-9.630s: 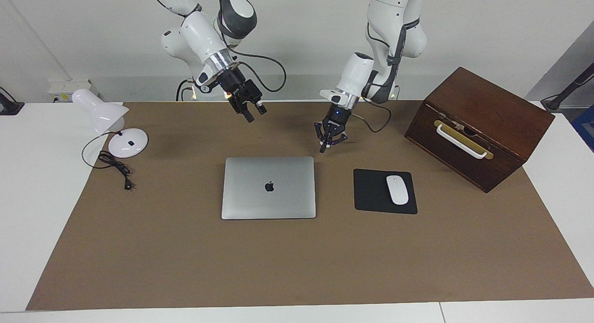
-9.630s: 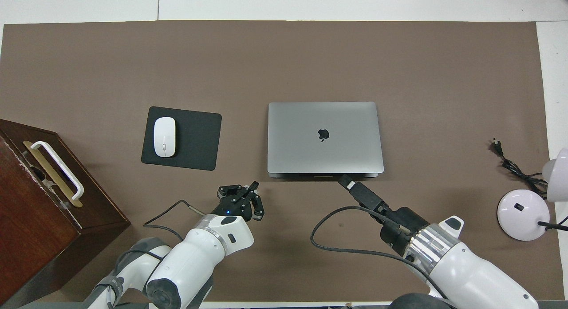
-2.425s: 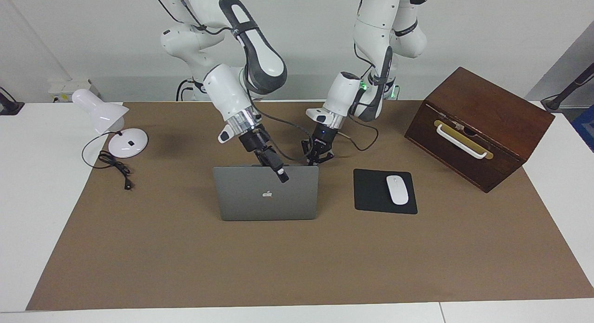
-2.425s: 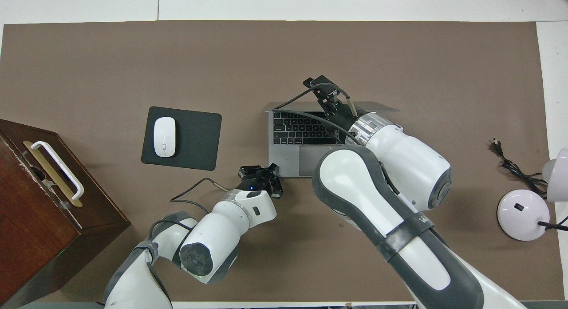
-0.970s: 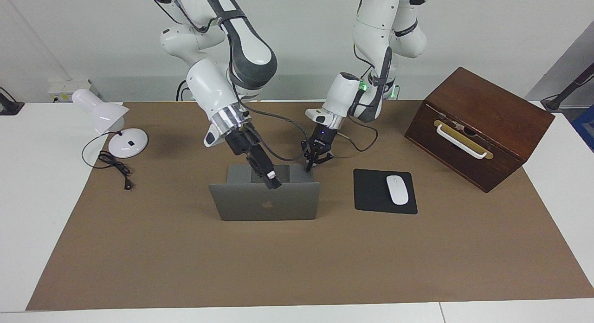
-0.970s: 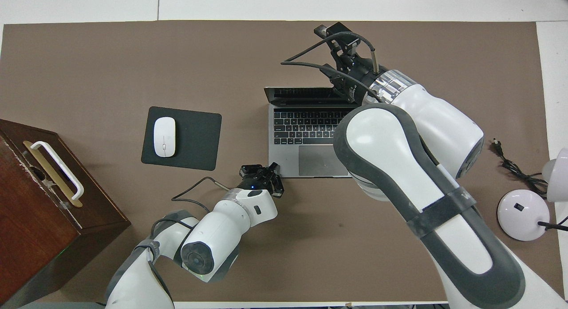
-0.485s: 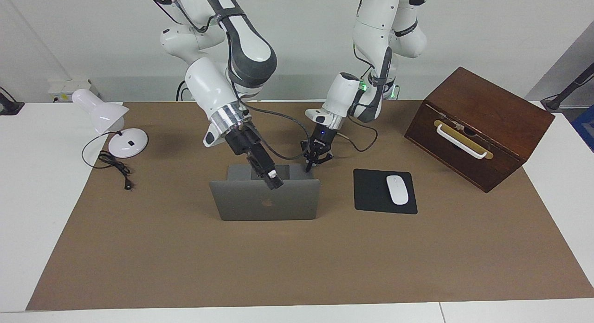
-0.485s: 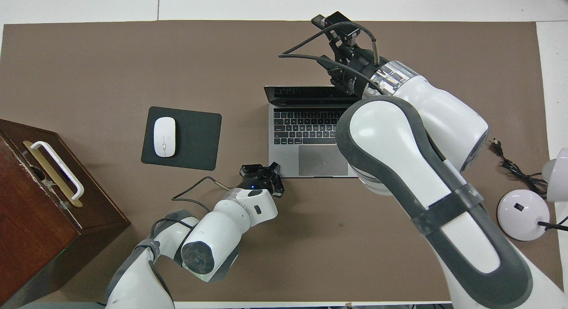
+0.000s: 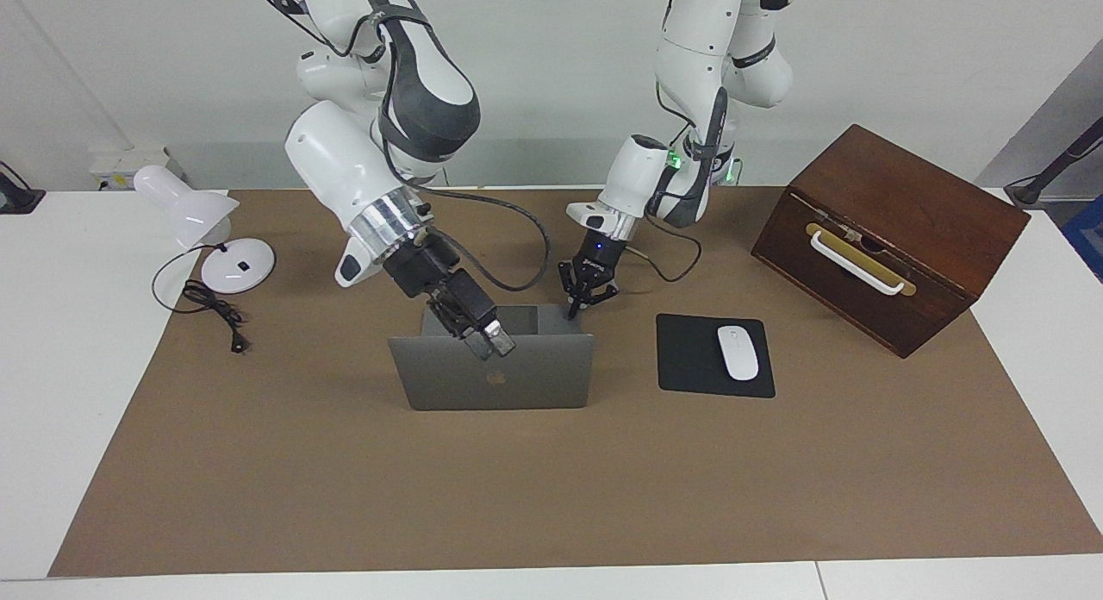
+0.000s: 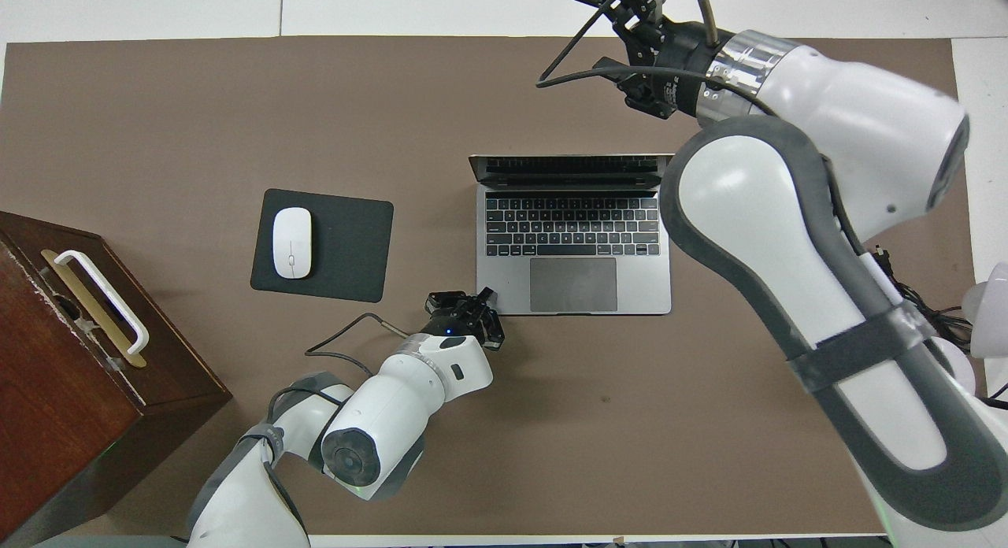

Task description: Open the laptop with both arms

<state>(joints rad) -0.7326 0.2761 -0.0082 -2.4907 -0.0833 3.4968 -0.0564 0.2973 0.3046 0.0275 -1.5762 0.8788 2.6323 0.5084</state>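
Standing open past upright, the thin silver-grey metal laptop (image 9: pixel 495 371) looks done; right gripper (image 9: pixel 482 333) raised above its lid, left gripper (image 9: pixel 583 300) pressing its deck corner, finger states unclear.

I am operating in a robotics lab arranged as a mock office desk. Two white jointed arms (image 9: pixel 379 152) are mounted at the desk's robot-side edge against a bare white wall. A brown mat (image 9: pixel 551 479) covers the white desk (image 9: pixel 60 393) almost to its edges. The props are office items: an open laptop (image 9: pixel 495 371) at the centre, a black mouse pad (image 9: pixel 689 359) with a white mouse (image 9: pixel 738 352) beside it, a white desk lamp (image 9: pixel 202 229) with its cord unplugged near the corner at the right arm's end, and a wooden box (image 9: pixel 896 229) with a white handle near the corner at the left arm's end.
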